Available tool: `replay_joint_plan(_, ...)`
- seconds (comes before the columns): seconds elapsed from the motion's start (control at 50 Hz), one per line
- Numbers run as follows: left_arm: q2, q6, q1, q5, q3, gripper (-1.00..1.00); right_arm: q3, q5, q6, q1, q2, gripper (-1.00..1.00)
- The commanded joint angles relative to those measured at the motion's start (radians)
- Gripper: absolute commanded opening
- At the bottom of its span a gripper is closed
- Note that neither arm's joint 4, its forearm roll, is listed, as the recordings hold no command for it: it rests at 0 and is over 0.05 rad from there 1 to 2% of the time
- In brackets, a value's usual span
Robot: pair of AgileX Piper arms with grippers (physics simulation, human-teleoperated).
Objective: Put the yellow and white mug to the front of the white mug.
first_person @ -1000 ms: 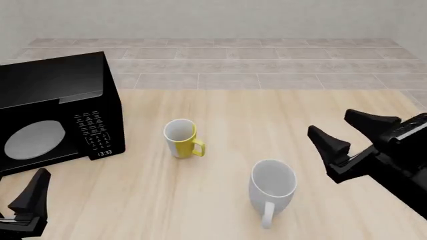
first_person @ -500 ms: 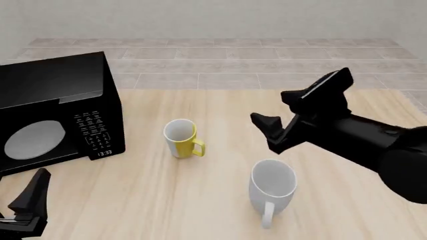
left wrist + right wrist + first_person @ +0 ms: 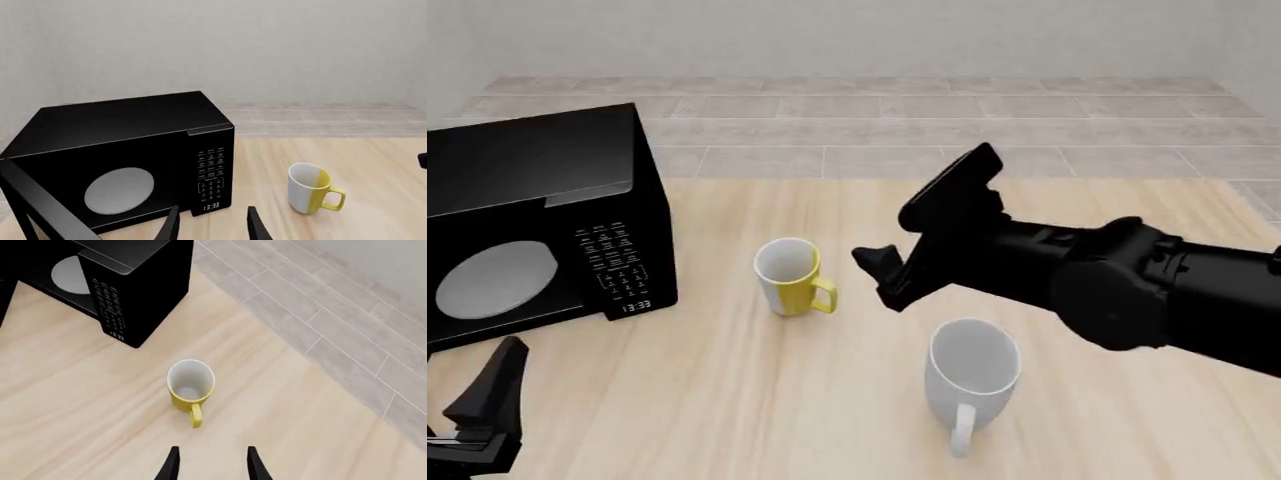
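the task is barely begun: nothing is held and neither mug sits where the task wants it. the yellow and white mug [image 3: 789, 277] stands upright on the counter [image 3: 721, 400], just right of the black microwave [image 3: 534, 225], its handle pointing right and toward the near edge. the white mug [image 3: 972, 375] stands upright well apart from it, nearer and to the right, handle toward the near edge. so the yellow mug is on the far-left side of the white one, not in front of it.

the right gripper [image 3: 928, 235] hangs above the counter, just right of the yellow and white mug and on the far side of the white mug, touching neither. its fingers [image 3: 172, 465] are spread apart and empty; in the right wrist view the yellow mug [image 3: 191, 387] lies ahead of them, with bare counter between.

the left gripper [image 3: 212, 225] rests low at the near-left corner, facing the microwave, fingers parted and empty, well apart from both mugs.

what is left, by my reading: close the gap to the yellow mug, grip it, lift it, carry it round to the near side of the white mug and set it down upright.
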Motion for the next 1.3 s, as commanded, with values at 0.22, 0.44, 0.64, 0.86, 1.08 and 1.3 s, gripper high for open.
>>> replay_joint_plan(0.22,0.0,0.0,0.0,0.0,0.0,1.0,-0.089,-0.011,0.002,0.049,0.164,1.0)
replay_joint_plan(0.44,0.0,0.0,0.0,0.0,0.0,1.0,-0.13,-0.024,-0.013,0.025,0.234,1.0)
replay_joint_plan(0.64,0.0,0.0,0.0,0.0,0.0,1.0,-0.157,-0.054,-0.019,0.016,0.309,1.0)
replay_joint_plan(0.86,0.0,0.0,0.0,0.0,0.0,1.0,-0.168,-0.086,-0.019,0.01,0.372,1.0)
replay_joint_plan(1.08,0.0,0.0,0.0,0.0,0.0,1.0,-0.183,-0.112,0.013,0.065,0.407,1.0)
replay_joint_plan(1.3,0.0,0.0,0.0,0.0,0.0,1.0,-0.187,-0.137,0.019,0.077,0.447,1.0)
